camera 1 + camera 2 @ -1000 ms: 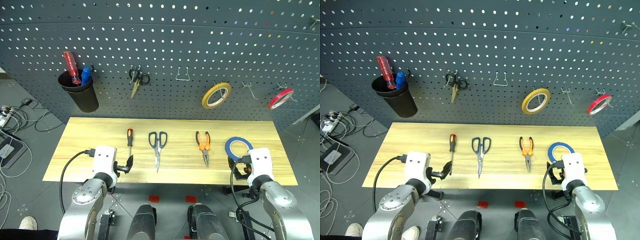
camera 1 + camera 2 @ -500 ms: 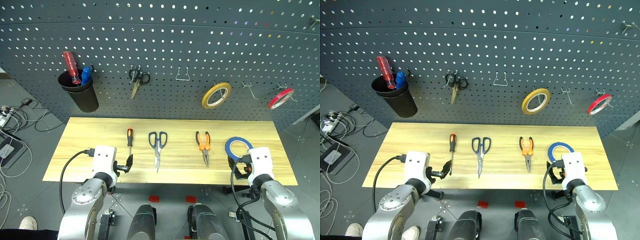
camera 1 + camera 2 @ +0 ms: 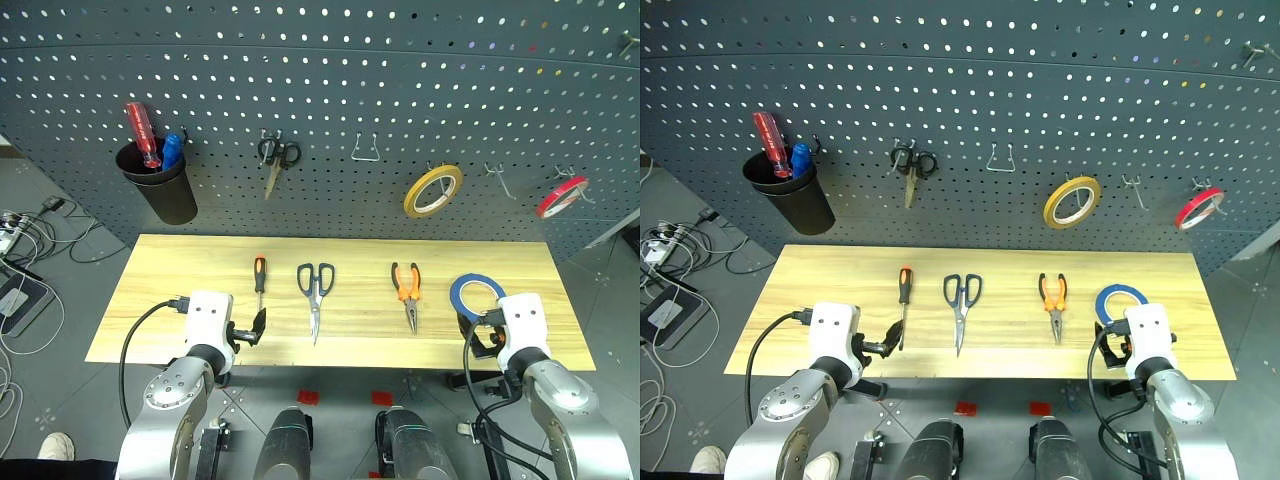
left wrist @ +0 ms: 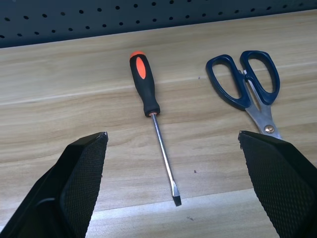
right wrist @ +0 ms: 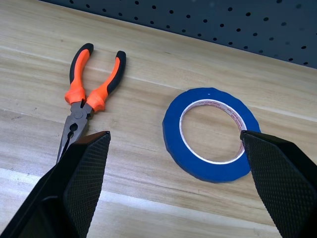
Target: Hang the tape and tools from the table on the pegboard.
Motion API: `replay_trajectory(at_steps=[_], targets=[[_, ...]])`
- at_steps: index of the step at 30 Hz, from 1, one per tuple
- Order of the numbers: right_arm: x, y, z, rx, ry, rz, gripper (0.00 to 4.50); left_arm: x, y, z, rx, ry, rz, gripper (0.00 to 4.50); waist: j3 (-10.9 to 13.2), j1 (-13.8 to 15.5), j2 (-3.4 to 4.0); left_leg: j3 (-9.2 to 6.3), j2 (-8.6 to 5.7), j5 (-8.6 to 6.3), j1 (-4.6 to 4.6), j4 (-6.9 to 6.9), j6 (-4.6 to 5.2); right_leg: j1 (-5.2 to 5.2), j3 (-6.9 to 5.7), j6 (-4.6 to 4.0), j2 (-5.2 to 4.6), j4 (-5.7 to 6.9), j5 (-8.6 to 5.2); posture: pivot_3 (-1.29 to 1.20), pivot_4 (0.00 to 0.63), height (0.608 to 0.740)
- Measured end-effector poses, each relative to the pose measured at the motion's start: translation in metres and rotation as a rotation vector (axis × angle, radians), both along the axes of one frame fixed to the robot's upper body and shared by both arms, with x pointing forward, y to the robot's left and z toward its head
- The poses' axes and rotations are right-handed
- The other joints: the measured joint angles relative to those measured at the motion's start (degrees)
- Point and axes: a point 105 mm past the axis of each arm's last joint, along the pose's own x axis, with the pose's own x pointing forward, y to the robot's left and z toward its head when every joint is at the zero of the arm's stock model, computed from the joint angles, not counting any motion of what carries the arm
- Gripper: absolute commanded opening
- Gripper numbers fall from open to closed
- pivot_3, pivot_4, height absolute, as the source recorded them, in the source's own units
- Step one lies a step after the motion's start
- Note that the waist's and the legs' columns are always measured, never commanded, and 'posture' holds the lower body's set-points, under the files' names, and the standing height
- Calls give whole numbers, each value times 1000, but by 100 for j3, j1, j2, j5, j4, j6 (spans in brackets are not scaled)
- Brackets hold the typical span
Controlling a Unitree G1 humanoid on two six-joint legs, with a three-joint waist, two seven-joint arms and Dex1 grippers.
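Wooden table (image 3: 200,265) edges bare; tools spaced well apart.

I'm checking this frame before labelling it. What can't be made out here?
- Blue tape: its near edge is hidden behind the right arm in the left eye view.
- Black cup: the shafts of the two tools standing in it are hidden by its wall.
- Blue-handled scissors: blade tips are covered by a finger in the left wrist view.
- Pliers: jaw tip is covered by a finger in the right wrist view.
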Motion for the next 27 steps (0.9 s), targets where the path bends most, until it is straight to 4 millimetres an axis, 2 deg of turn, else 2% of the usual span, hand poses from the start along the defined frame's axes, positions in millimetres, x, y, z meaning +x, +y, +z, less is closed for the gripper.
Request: replay_trajectory(at_steps=[3, 6, 7, 9, 11, 13, 17, 22, 27], targets=[[5, -1, 1, -4, 5, 24, 4500, 7, -13, 9, 19, -21, -96, 4463, 73, 2, 2, 1, -3, 0, 3, 2, 0, 5, -2, 0, 0, 4, 0, 110, 325, 740], [11, -1, 0, 6, 15, 47, 4500, 18, -38, 25, 39, -70, -255, 4463, 180, 1, 9, 2, -4, 0, 3, 4, 0, 4, 1, 0, 0, 10, 0, 112, 336, 740], [13, -2, -1, 5, 20, 51, 4500, 20, -46, 30, 43, -86, -300, 4463, 201, -3, 11, 2, -3, 0, 3, 3, 0, 2, 1, 0, 0, 8, 0, 107, 366, 740], [14, -4, 0, 1, 20, 51, 4500, 24, -62, 38, 52, -115, -396, 4463, 294, -12, 14, 2, -1, 0, 5, 3, 0, 2, 5, 0, 1, 10, 0, 101, 381, 740], [17, -6, -1, 0, 27, 51, 4500, 31, -79, 41, 50, -121, -498, 4463, 379, -4, 18, 1, -3, 1, -2, 10, 0, -5, 2, 0, 0, 21, 0, 92, 395, 740], [22, -5, -2, 9, 33, 59, 4500, 38, -107, 48, 31, -133, -648, 4463, 458, -3, 17, 6, -6, 1, -2, 14, 0, -4, 0, 0, -1, 25, 0, 83, 416, 740], [35, -4, 0, 36, 37, 67, 4500, 42, -151, 57, 19, -175, -899, 4463, 630, -35, 16, 8, -5, 1, -7, 13, 0, -16, 9, 1, 1, 28, 1, 59, 443, 740], [50, -5, 7, 39, 27, 81, 4500, 43, -180, 53, 48, -192, -1092, 4463, 848, -105, 15, 14, -2, 2, -28, 14, 0, -49, 17, 0, 3, 40, 2, 27, 487, 740], [63, -8, 10, 40, 25, 82, 4500, 48, -201, 56, 54, -230, -1199, 4463, 1002, -143, 11, 17, -1, 2, -35, 19, 0, -53, 15, 1, 1, 39, 2, 21, 509, 740]])
